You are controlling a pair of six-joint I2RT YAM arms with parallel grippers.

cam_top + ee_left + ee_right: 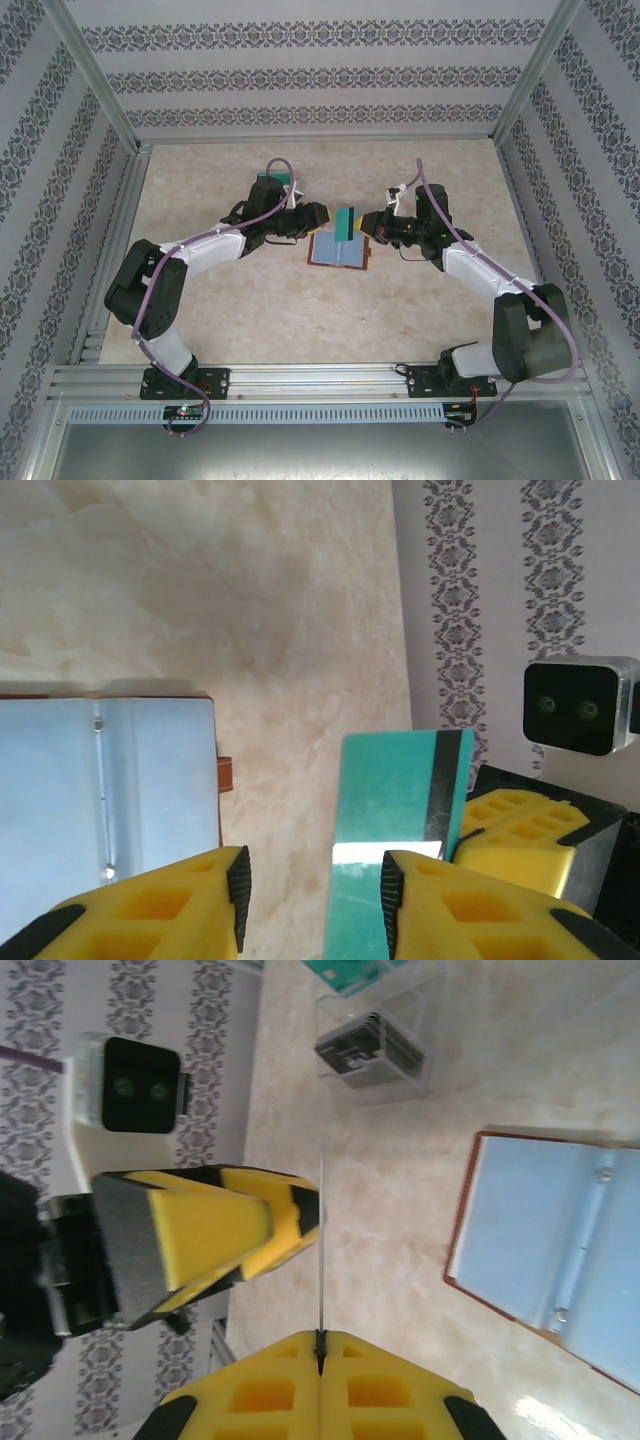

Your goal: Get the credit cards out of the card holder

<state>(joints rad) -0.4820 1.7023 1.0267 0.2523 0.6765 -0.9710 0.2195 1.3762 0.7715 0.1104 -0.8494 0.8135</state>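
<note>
Teal card pinched edge-on in R gripper, near open card holder flat on table. L gripper jaws apart, holding nothing. Step: card looks out; next prob. hand it to L gripper.

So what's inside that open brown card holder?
The card holder lies open, showing grey-blue inner pockets and a centre fold with two studs. No card shows there; anything tucked inside the pockets is hidden.
</note>
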